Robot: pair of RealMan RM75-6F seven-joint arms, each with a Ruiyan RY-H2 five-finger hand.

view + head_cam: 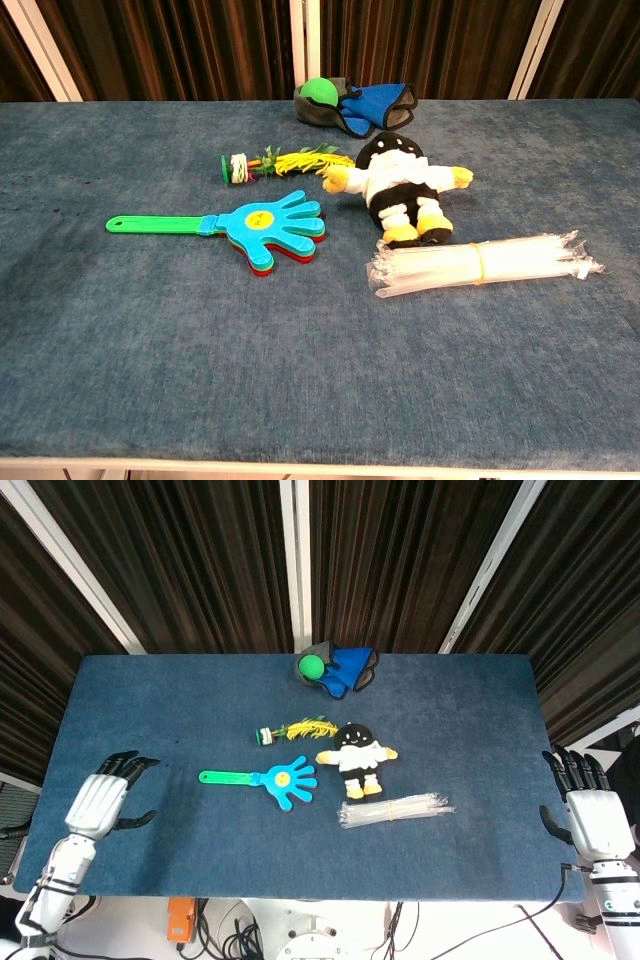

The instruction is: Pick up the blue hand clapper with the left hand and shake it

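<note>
The blue hand clapper (270,779) lies flat on the blue table (150,700), its green handle pointing left and its blue palm with a yellow disc to the right; the chest view shows the clapper (235,225) at centre left. My left hand (100,798) hovers over the table's left part, open, fingers apart, well to the left of the handle tip. My right hand (588,815) stays open beyond the table's right edge. Neither hand appears in the chest view.
A black and white plush doll (357,756) lies just right of the clapper. A bundle of clear straws (395,810) lies in front of it. A yellow feather toy (293,730) and a blue cloth with a green ball (337,667) sit further back.
</note>
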